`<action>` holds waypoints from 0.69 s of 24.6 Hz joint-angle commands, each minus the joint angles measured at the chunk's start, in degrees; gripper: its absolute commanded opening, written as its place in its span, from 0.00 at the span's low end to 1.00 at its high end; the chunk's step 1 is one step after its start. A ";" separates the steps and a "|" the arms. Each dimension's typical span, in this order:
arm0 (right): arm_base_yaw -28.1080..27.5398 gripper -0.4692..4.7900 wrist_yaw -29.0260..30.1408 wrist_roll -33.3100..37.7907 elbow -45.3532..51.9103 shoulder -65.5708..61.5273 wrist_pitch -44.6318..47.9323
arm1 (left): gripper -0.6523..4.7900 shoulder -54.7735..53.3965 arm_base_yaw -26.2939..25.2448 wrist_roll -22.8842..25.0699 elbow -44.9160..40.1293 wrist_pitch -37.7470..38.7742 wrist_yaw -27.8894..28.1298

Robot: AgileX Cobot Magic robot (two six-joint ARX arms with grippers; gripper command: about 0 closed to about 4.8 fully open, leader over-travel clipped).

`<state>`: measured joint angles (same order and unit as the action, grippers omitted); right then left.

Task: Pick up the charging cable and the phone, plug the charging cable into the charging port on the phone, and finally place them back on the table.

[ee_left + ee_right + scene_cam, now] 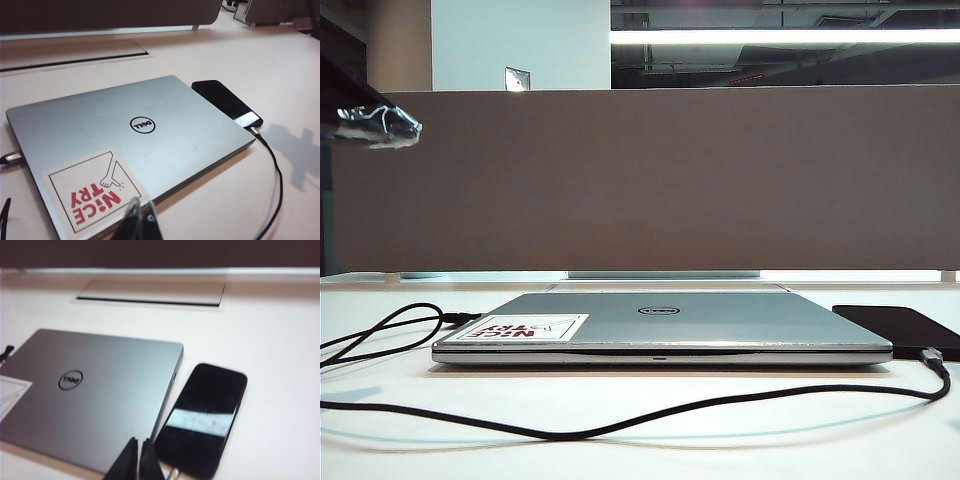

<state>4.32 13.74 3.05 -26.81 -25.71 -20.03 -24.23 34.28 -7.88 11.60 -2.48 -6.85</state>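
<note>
Flat black glossy phone (202,415) lies on broad white table (640,450) just beside silver laptop (135,135). Long thin black cable (620,425) plugged into phone's short edge. Left gripper (138,220) and right gripper (138,460) pinched closed, empty, raised. Phone slippery, breakable: grab long sides. Cable floppy: grab near plug.

a grey-brown divider panel (650,180) spans the back (bright ceiling light strip (785,36) above).

Left hand (139,220), closed, hangs near laptop (130,145).
</note>
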 commanded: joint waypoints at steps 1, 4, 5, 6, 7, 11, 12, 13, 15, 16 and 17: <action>-0.07 0.13 0.09 0.13 -0.31 0.09 -1.49 | 0.11 -0.04 -0.02 0.61 -2.62 -7.15 0.00; -0.04 0.13 0.13 0.15 -0.31 0.09 -1.62 | 0.11 -0.07 -0.02 0.61 -4.35 -8.52 0.00; -0.07 0.13 0.13 0.13 -0.31 0.11 -1.60 | 0.11 -0.07 -0.02 0.61 -4.72 -8.44 0.00; -0.07 0.13 0.13 0.15 -0.31 0.11 -1.62 | 0.11 -0.04 -0.02 0.61 -4.98 -8.33 0.00; -0.07 0.13 0.13 0.15 -0.31 0.11 -1.62 | 0.11 -0.04 -0.02 0.59 -5.14 -8.28 0.00; -0.07 0.13 0.13 0.15 -0.31 0.11 -1.62 | 0.11 0.98 -0.39 0.66 -5.31 -8.57 -0.02; -0.07 0.13 0.13 0.13 -0.31 0.11 -1.62 | 0.11 1.70 -0.90 0.61 -5.31 -8.28 0.00; -0.07 0.13 0.13 0.13 -0.31 0.11 -1.62 | 0.11 2.78 -1.97 0.61 -5.31 -7.72 0.00; -0.07 0.13 0.09 0.15 -0.31 0.09 -1.62 | 0.11 4.70 -4.55 0.61 -5.33 -6.43 0.00; -0.07 0.13 0.11 0.15 -0.31 0.11 -1.62 | 0.11 7.34 -8.90 0.59 -5.33 -4.57 0.00; -0.07 0.13 0.15 0.13 -0.31 0.11 -1.62 | 0.11 9.49 -12.46 0.59 -5.33 -2.89 0.00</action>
<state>4.32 13.72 3.05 -26.81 -25.74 -22.57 -16.34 24.56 -7.33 6.22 -7.33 -6.90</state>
